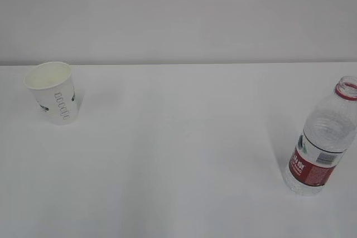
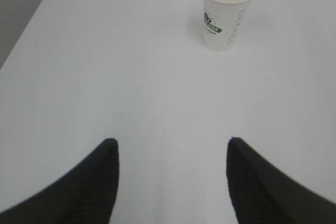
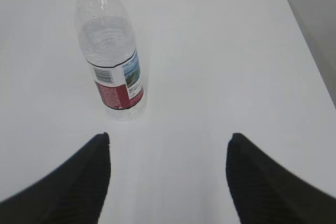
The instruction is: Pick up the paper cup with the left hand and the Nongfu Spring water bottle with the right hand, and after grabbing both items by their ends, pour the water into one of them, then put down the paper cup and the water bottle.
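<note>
The left hand (image 2: pixel 170 182) has its fingers (image 2: pixel 100 182) spread wide with nothing between them, and the right hand (image 3: pixel 168 182) shows the same wide, empty gap over bare white surface (image 1: pixel 178 154). To my eye the reach is the step in hand — the left should travel forward and rightward so the paper cup (image 2: pixel 229 11), upright near the far edge, sits centred in the gap before closing gently, while the right shifts left and forward to the Nongfu Spring water bottle (image 3: pixel 110 51). The cup looks empty inside; the uncapped bottle stands upright just ahead — its water level I cannot tell.
</note>
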Motion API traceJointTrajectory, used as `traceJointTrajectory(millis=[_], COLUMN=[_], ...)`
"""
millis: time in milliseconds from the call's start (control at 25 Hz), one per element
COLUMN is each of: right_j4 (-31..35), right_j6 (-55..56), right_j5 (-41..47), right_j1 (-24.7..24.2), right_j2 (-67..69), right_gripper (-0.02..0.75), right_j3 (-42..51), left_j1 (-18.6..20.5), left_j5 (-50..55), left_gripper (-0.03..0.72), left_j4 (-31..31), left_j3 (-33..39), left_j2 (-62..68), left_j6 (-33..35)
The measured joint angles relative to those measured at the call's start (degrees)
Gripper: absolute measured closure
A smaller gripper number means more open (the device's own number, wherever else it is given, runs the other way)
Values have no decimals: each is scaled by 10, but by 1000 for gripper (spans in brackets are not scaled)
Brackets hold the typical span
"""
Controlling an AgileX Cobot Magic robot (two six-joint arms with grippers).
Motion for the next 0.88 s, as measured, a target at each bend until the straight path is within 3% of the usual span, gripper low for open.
traceJointTrajectory(millis=[880], right_j4=[0], right_j6=[0], right_j5=[1], right_j1=[0], right_j2=[0], right_gripper=[211], right_j3=[0], left_j1=[0], left_j5=[0], left_gripper=[224], left_j4=[6], left_j3=[0], left_j2=[0], left_j6=[0])
